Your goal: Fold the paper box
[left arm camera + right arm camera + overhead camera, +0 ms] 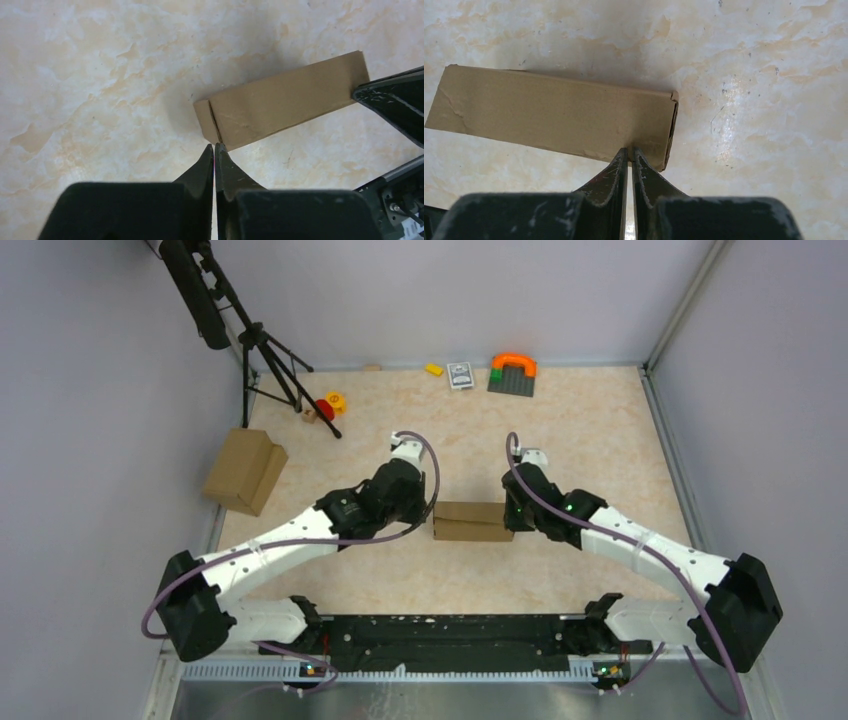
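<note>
The paper box [472, 521] is a small shallow brown carton lying flat in the middle of the table, between my two grippers. My left gripper [431, 510] is shut with nothing in it, and its tips [214, 146] rest at the near corner of the paper box's [285, 102] left end. My right gripper [510, 512] is also shut. Its tips [630, 150] press against the paper box's [549, 112] broad face close to the right end, where the end of the carton shows a dark slit. Nothing is pinched between either pair of jaws.
A bulkier brown carton [243, 470] sits at the left table edge. A black tripod [265, 360] stands at the back left beside a red and yellow toy [330, 403]. At the back wall are a yellow brick [434, 369], a small card pack [460, 375] and an orange arch on a grey plate [513, 371].
</note>
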Controlling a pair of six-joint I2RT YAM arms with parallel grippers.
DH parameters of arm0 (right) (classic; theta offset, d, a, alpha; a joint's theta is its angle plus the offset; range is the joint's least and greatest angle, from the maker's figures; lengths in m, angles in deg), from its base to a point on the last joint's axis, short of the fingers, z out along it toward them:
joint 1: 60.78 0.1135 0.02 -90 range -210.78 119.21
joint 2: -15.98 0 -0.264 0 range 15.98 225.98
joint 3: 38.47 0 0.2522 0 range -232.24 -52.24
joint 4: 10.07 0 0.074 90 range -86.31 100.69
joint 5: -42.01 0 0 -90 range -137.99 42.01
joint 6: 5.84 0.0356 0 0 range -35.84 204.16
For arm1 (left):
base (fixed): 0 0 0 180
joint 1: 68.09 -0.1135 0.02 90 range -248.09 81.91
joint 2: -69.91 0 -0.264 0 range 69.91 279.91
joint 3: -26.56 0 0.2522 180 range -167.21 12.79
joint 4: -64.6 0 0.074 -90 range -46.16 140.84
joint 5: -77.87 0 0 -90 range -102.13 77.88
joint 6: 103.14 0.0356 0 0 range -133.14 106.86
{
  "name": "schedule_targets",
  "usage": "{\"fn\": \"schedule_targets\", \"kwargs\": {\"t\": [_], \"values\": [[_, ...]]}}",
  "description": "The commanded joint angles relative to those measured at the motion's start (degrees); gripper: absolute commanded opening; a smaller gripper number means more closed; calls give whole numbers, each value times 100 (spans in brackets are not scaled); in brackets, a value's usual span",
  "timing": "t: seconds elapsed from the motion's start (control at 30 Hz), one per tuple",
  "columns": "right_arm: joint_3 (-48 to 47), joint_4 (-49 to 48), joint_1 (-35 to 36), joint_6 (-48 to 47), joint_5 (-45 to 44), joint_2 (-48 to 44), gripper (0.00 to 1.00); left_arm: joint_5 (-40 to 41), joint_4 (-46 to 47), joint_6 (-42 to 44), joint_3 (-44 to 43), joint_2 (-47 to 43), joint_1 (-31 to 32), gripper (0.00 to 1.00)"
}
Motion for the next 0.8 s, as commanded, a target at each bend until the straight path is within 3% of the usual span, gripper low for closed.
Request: {"fn": "schedule_targets", "kwargs": {"t": [0.0, 0.43, 0.77], "values": [[-169, 259, -30, -117, -156, 89, 6, -863, 551, 76, -210, 18, -206, 0], [-138, 167, -32, -91, -44, 196, 6, -1470, 1125, -96, 274, 966, -446, 0], [-754, 586, -31, -293, -244, 54, 6, -1370, 1198, -180, 486, 1123, -446, 0]]}}
